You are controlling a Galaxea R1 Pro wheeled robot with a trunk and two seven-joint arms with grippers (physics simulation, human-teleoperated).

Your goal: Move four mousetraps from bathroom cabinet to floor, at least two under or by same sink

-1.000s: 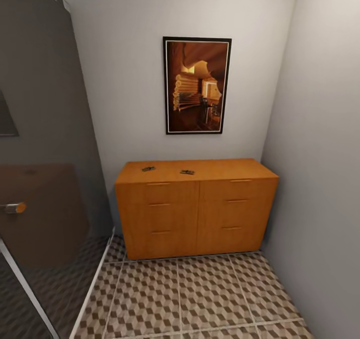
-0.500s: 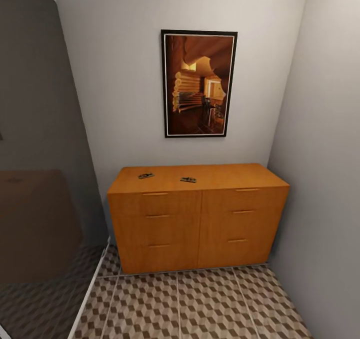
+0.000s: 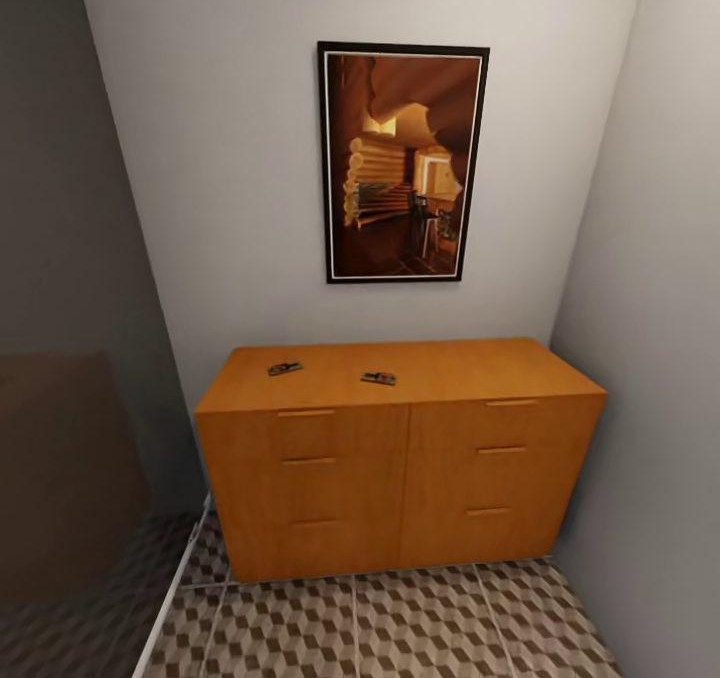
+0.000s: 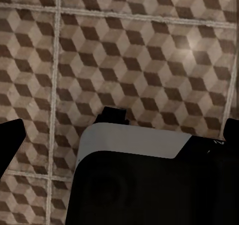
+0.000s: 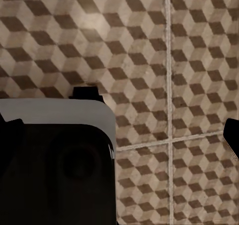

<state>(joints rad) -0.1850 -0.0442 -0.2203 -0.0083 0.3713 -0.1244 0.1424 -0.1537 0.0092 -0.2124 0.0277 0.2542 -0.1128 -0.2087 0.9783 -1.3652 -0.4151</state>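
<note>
The orange-brown cabinet (image 3: 350,488) stands against the far wall, all its drawers shut. Two mousetraps lie on its flat top: one toward the left (image 3: 284,368), one near the middle (image 3: 379,378). The bathroom floor (image 3: 400,628) with its cube-pattern tiles runs in front of it. In the left wrist view my left gripper (image 4: 119,140) hangs over the tiles, its dark fingertips (image 4: 10,140) far apart and empty. The right gripper (image 5: 122,135) also points down at the floor (image 5: 164,60), fingers spread and holding nothing.
A framed picture (image 3: 403,163) hangs above the cabinet. A grey wall (image 3: 660,358) closes the right side, and a dark glass partition (image 3: 70,408) with a white sill (image 3: 175,598) closes the left. My own base (image 4: 149,185) shows below each wrist.
The whole head view has shifted: the camera has moved closer to the cabinet, which now looks larger. The two mousetraps lie where they were.
</note>
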